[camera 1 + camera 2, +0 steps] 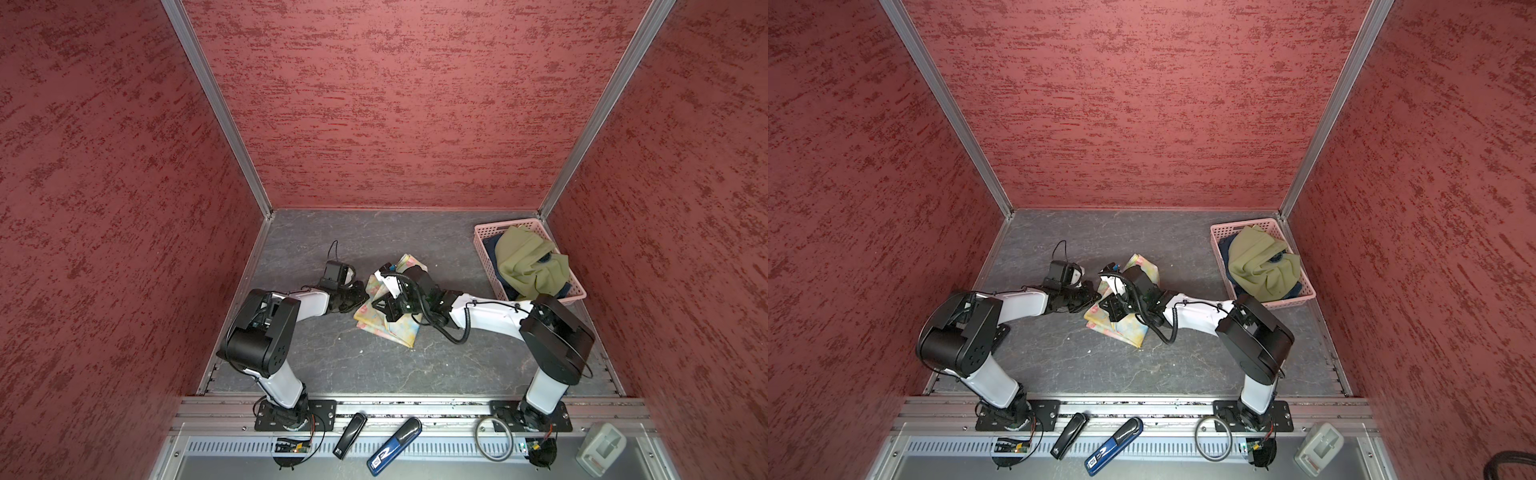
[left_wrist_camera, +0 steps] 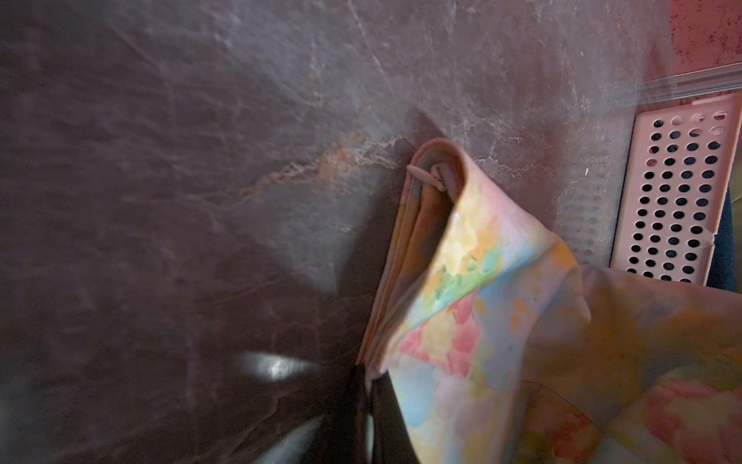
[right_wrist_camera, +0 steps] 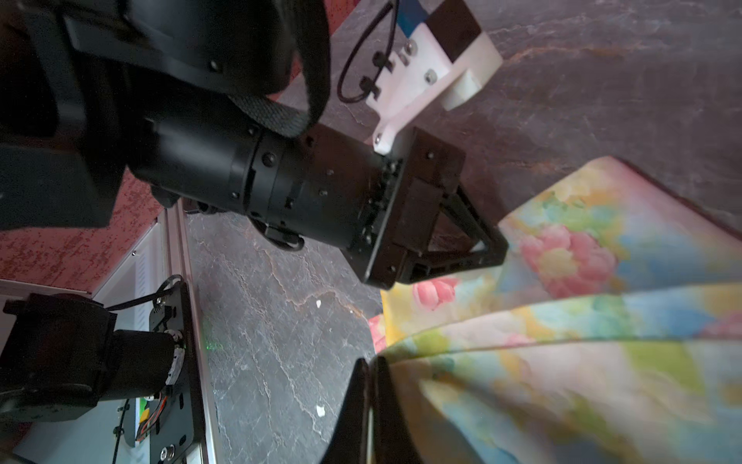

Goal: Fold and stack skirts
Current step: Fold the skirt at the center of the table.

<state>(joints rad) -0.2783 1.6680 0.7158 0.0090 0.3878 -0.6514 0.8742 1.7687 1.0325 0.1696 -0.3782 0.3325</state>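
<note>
Between my two arms, on the worktop (image 1: 374,365): first skirt mid-fold, two not yet started.
My left fingers (image 2: 361,405) were pinched together on one edge of the floral skirt (image 1: 397,330), and my right fingers (image 3: 357,409) were clamped on a fold of it close by. It lay bunched in layers, so I judged the fold begun but unfinished. The olive skirt (image 1: 528,262) sat crumpled in the pink basket (image 1: 498,224) at the far right corner, over the denim skirt (image 1: 492,257), of which only dark-blue slivers showed. Neither was folded, and no stack existed. My right arm covered the floral skirt's middle in both top views and the wrist views were blurred, so each pinch possibly held several layers; I could not tell how many.
</note>
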